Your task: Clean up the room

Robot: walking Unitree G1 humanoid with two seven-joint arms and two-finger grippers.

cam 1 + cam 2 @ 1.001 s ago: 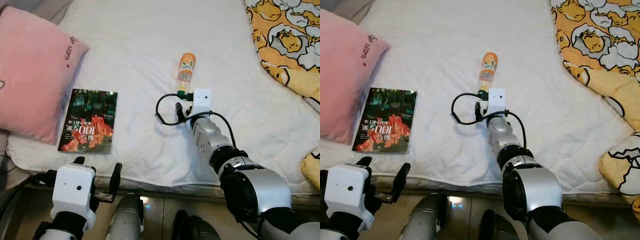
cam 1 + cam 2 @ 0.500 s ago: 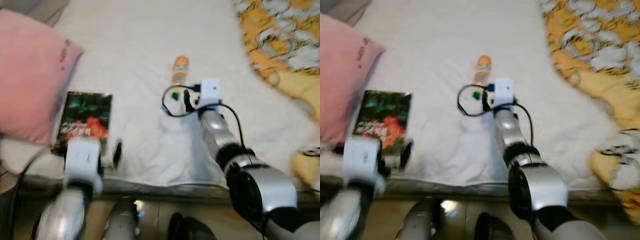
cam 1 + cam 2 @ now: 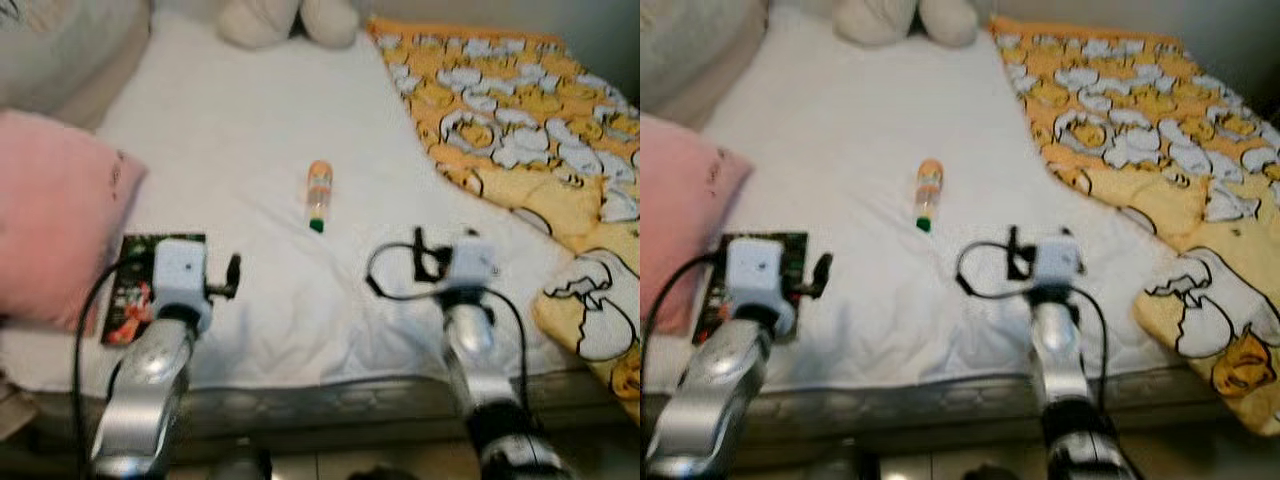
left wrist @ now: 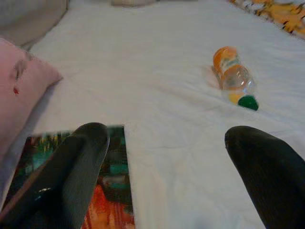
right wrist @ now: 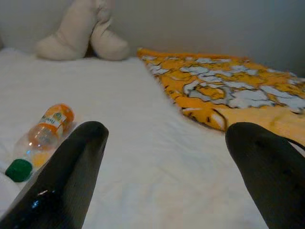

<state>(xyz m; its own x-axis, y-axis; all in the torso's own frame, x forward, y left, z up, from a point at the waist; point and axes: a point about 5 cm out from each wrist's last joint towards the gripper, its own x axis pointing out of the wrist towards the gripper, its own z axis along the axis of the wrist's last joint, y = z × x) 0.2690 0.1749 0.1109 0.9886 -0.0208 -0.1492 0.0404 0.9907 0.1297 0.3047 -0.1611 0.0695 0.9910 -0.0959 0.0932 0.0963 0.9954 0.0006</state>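
Observation:
An orange drink bottle (image 3: 318, 196) with a green cap lies on its side in the middle of the white bed (image 3: 250, 120). A dark book (image 3: 128, 298) lies near the bed's front left, beside a pink pillow (image 3: 50, 235). My left gripper (image 3: 190, 262) hovers open over the book's right edge; in the left wrist view one finger (image 4: 78, 162) covers the book (image 4: 112, 191) and the bottle (image 4: 232, 75) lies farther ahead. My right gripper (image 3: 452, 248) is open over bare sheet, nearer the front edge than the bottle and to its right. The right wrist view has the bottle (image 5: 40, 136) off to one side.
A yellow patterned blanket (image 3: 520, 150) covers the bed's right side and hangs over the front right corner. A cream plush toy (image 3: 285, 20) sits at the far end. A grey cushion (image 3: 60, 50) lies at the far left. The bed's front edge (image 3: 320, 395) runs below both wrists.
The camera has tilted up and the whole picture shifted. My right gripper has drawn back from the bottle's cap. My left gripper has moved from in front of the bed's edge to over the book.

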